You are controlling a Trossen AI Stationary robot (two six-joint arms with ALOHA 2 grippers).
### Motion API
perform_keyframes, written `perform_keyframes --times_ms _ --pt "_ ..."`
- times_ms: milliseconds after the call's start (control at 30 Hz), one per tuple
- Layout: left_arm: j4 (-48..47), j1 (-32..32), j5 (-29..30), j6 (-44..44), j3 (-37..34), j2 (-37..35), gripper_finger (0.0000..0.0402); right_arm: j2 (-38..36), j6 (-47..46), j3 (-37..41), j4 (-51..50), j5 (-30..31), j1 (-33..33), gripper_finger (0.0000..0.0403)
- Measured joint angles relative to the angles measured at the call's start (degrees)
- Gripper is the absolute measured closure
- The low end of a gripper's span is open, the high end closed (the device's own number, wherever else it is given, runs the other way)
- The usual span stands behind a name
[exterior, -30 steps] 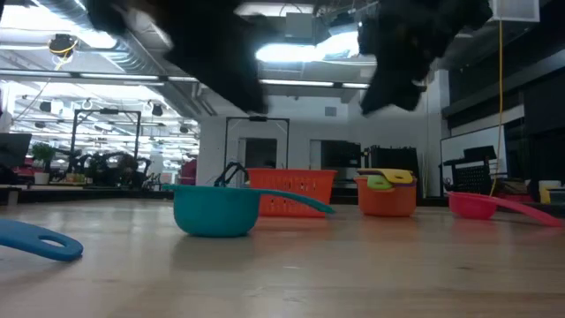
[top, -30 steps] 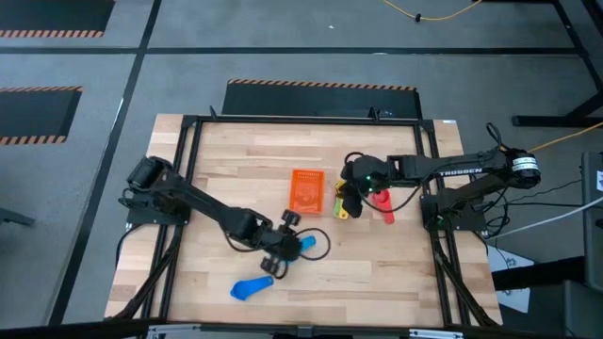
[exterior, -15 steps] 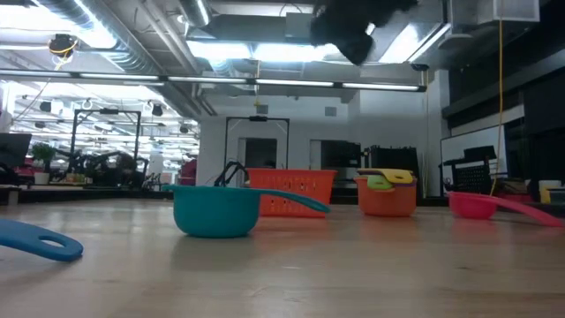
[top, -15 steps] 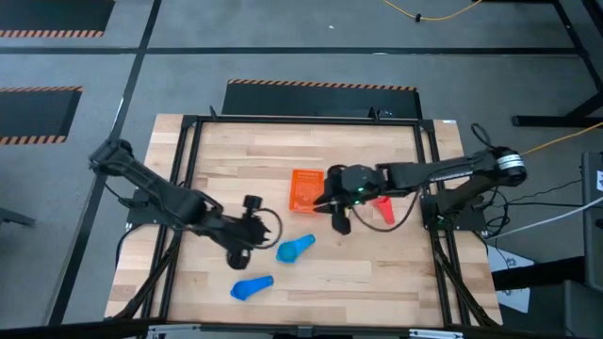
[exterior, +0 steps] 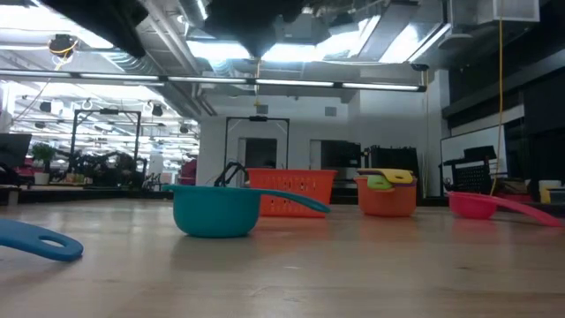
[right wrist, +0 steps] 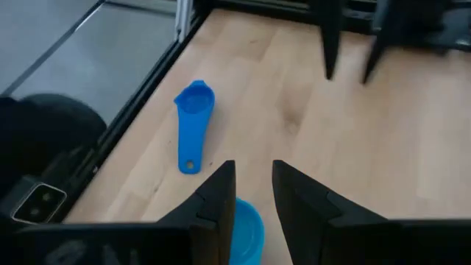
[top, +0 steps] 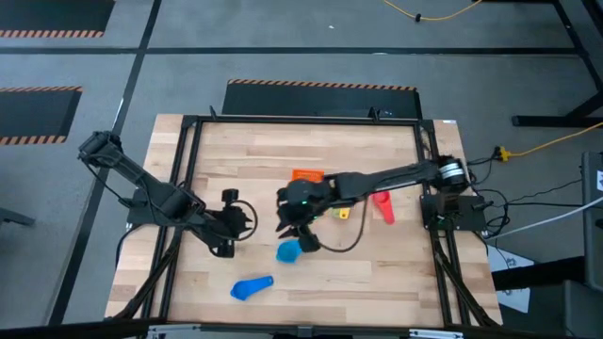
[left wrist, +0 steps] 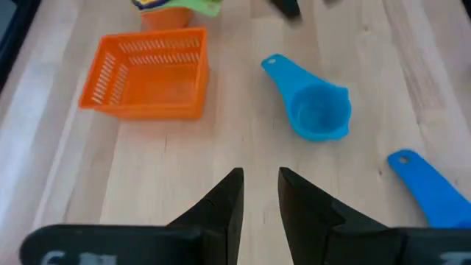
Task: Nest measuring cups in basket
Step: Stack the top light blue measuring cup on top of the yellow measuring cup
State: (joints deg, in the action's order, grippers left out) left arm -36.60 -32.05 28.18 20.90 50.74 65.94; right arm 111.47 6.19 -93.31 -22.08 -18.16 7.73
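Note:
The light blue cup (top: 287,250) (exterior: 216,212) stands upright on the table, handle level. My right gripper (top: 294,226) (right wrist: 252,193) hovers part open well above it without touching; the cup's rim (right wrist: 246,232) shows below the fingers. My left gripper (top: 233,209) (left wrist: 260,195) is part open, left of the cup. The orange basket (left wrist: 147,73) (exterior: 291,193) sits behind, partly hidden under the right arm in the high view (top: 306,175). An orange cup (exterior: 386,196) holds green and yellow cups. The red cup (top: 383,205) and blue cup (top: 252,286) lie apart.
A black metal frame (top: 188,188) borders the wooden table on all sides. The right arm stretches across the table's middle over the basket and the stacked cups. The blue cup lies near the near edge, its handle toward the right gripper (right wrist: 193,125).
My right gripper has swung from the stacked cups by the table's right side toward the left and near edge, ending above the light blue cup. My left gripper has drawn back from that cup toward the table's left. The cups have stayed in place.

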Motion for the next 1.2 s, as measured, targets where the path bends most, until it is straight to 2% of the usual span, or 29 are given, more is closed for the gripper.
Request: perform_keyframes --times_ms 200,500,800,1200 --pt "3.1 -0.4 -0.1 1.6 -3.9 0.1 0.0322 7.4 5.9 -4.7 -1.0 -2.7 0.0 0.0308" --pt "6.8 -0.3 -0.1 1.6 -6.2 0.2 0.0322 13.7 6.5 -5.2 -2.7 -3.0 0.0 0.0308" --pt "7.7 -0.3 -0.1 1.6 -6.2 0.2 0.0322 15.9 6.5 -5.1 -2.9 -2.9 0.0 0.0308" --pt "7.7 -0.3 -0.2 1.6 -6.2 0.2 0.0322 16.9 9.4 -5.1 -3.0 0.5 0.0 0.0308"
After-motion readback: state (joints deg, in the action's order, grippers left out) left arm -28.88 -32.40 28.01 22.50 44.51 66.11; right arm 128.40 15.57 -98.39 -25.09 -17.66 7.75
